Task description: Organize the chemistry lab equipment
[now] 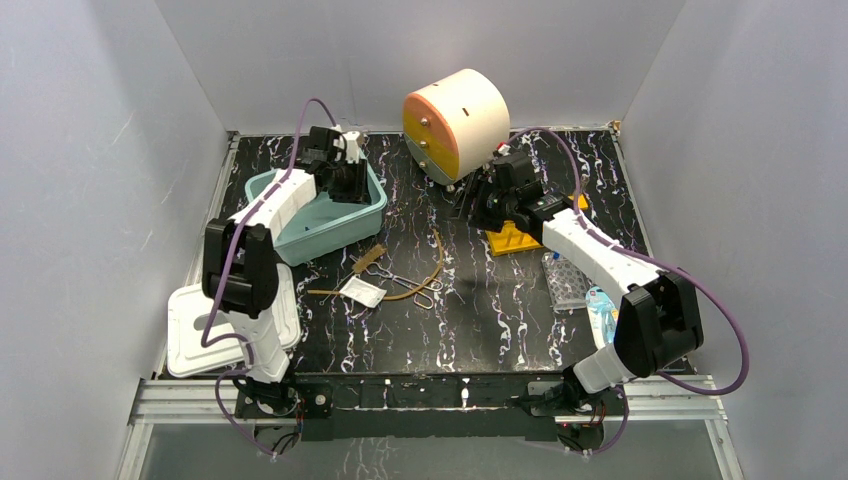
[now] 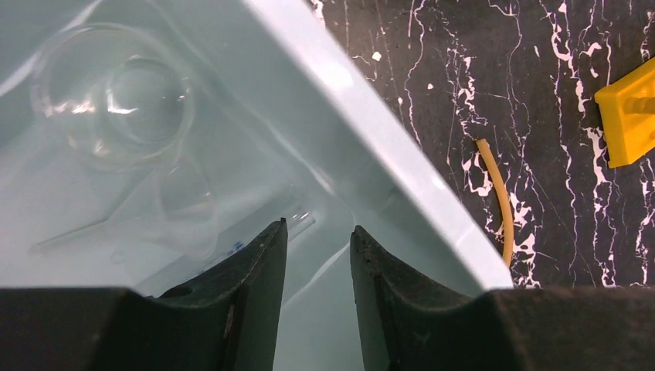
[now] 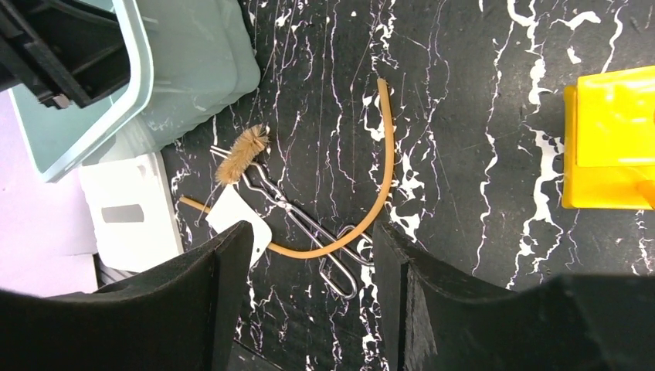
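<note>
Left hand [image 2: 318, 228] spread, glass funnel [image 2: 116, 100] ahead — apart

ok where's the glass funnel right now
In the left wrist view the clear glass funnel lies inside the teal bin, on the table's left side, just ahead of the left gripper.

One each of teal bin [image 1: 335, 232], white lid [image 1: 190, 330], yellow holed rack [image 1: 510, 240], clear well plate [image 1: 565, 282], brown brush [image 1: 368, 258], metal forceps [image 1: 410, 285], white packet [image 1: 362, 291] and tan hose [image 1: 435, 265] are lying about, one drum [image 1: 470, 115] standing at twelve o'clock.
</note>
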Controlling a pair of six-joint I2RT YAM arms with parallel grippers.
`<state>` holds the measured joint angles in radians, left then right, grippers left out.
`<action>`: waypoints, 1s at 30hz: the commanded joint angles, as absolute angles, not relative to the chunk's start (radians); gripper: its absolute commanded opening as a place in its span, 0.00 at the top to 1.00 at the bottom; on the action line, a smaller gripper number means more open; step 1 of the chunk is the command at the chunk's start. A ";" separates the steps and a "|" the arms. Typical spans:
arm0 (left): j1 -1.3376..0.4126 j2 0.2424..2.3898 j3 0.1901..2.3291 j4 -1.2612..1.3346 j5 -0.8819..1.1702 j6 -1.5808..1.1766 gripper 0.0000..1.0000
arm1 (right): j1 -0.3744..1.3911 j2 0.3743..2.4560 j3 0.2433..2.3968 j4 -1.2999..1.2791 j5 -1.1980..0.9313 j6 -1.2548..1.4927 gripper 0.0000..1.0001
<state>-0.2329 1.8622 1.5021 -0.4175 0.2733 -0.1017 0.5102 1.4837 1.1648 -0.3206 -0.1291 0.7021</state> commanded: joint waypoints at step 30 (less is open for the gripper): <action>-0.304 1.614 1.598 -0.480 0.292 -0.064 0.42 | 0.629 1.541 1.177 -0.339 -0.016 0.633 0.30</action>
<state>-0.2878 1.8317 1.6222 -0.4133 0.2680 -0.1383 0.6289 1.5696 1.1465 -0.3431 -0.0444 0.6102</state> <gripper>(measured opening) 0.570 0.699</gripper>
